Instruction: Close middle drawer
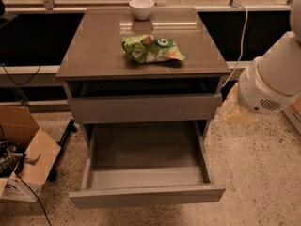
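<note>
Cabinet (94, 55): grey-brown, glossy top, standing on a speckled floor (254, 173) in front of a dark low wall.
On the top: a white bowl (141, 7) at the back edge, what it holds hidden from here; a green snack bag (151, 49) lying flat near the middle, well apart from the bowl.
Upper drawer (143, 108): its plain front stands a little forward of the frame, with a dark gap above it under the top.
Middle drawer (146, 196): below the upper drawer and pulled far out toward the camera; long grey box interior in full view, its bare grey bottom showing; flat handleless front nearest the camera.
Gripper (233, 113): a cream-coloured end piece just off the cabinet's right front corner, level with the upper drawer's front and above the middle drawer's right side; it touches no drawer; wide or narrow — cannot tell.
Arm (270, 79): bulky white housing coming in from the right edge.
Right side: a white cable (242, 36) hangs down behind the arm.
Left side: an open cardboard box (28, 159) on the floor, dark cables and small parts inside; a black stand (63, 138) leans between box and cabinet.
In the way: the floor before the drawer front is bare — box and stand sit off to the left.
</note>
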You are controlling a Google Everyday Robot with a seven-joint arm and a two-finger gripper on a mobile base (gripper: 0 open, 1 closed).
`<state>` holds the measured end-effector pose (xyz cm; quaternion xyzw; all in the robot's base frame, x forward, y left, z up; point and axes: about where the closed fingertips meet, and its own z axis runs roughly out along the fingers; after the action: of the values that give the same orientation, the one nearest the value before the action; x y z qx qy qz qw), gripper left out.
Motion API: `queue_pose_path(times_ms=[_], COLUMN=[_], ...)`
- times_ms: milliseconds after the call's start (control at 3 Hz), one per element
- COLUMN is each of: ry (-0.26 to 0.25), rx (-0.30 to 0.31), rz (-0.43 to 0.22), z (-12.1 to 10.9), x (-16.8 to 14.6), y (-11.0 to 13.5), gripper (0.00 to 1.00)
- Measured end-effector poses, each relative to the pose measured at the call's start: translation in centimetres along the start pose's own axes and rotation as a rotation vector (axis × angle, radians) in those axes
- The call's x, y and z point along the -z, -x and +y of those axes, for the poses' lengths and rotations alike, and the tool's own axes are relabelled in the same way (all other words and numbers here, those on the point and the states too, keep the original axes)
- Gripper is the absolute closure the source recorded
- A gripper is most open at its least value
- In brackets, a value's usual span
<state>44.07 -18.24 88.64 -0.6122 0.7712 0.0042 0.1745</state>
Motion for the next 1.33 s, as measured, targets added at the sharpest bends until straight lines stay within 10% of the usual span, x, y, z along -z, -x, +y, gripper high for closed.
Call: queue_pose_path(times_ms=[333,1333], ry=[0.04,0.049], rx=[0.017,-0.004], rz=[-0.032,-0.084], z=[-0.3,2.0], x=[-4.2,-12.1], y=[-1.2,-2.7], gripper=[0.96,1.0])
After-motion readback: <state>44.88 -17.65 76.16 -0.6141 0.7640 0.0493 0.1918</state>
